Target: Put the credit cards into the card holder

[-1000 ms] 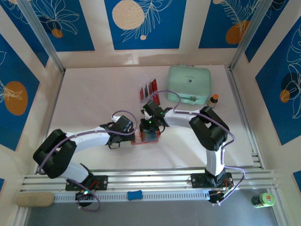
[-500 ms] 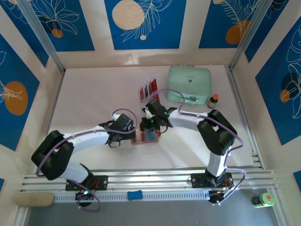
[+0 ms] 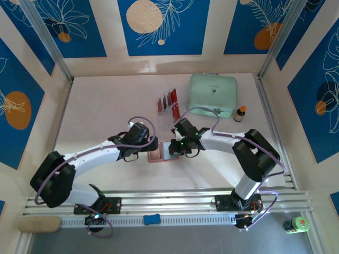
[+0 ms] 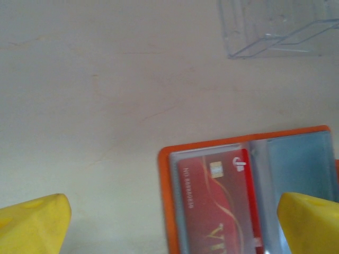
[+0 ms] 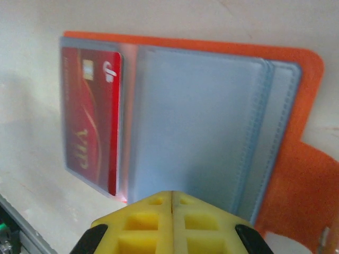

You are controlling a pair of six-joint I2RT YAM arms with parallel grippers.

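Card holder [image 5: 212, 116] lying open, one red credit card [image 5: 90, 121] sleeved. Right gripper [image 5: 172, 197] hovering above it, pressed together; left gripper [image 4: 170, 225] hanging spread. Next, likely: fetching another card from clear rack [image 4: 275, 32].

A rounded mint-green hard case [image 3: 213, 95] lies on the pale counter [image 3: 106, 111], out beyond the right jaws. A small dark bottle with an orange cap [image 3: 241, 113] stands just beside its right edge. A clear plastic rack [image 3: 168, 101] stands beyond the left jaws, off to their right.

From high above the near edge, down over the whole table [image 3: 106, 106]; from both wrists, close and seemingly steep, onto the card holder [image 5: 201, 121].
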